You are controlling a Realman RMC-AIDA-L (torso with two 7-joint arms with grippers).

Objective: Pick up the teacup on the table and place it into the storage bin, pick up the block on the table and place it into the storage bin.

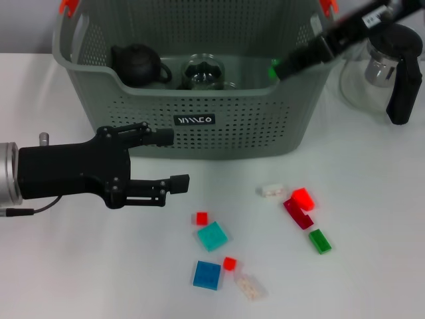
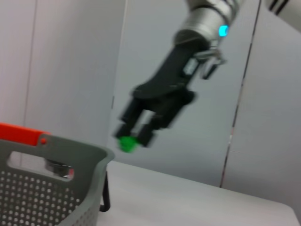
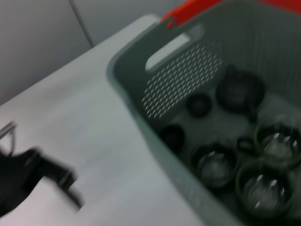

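Over the storage bin (image 1: 199, 129), right gripper (image 1: 277, 68) fingers pinching green block (image 1: 273, 68), left gripper (image 1: 174, 159) fingers wide

A small black label (image 1: 194, 120) with white lettering is seen on the front wall of the storage bin (image 1: 265, 126). Its characters cannot be read with certainty.

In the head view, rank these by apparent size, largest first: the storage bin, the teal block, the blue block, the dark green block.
1. storage bin
2. teal block and blue block: too alike to rank
3. dark green block
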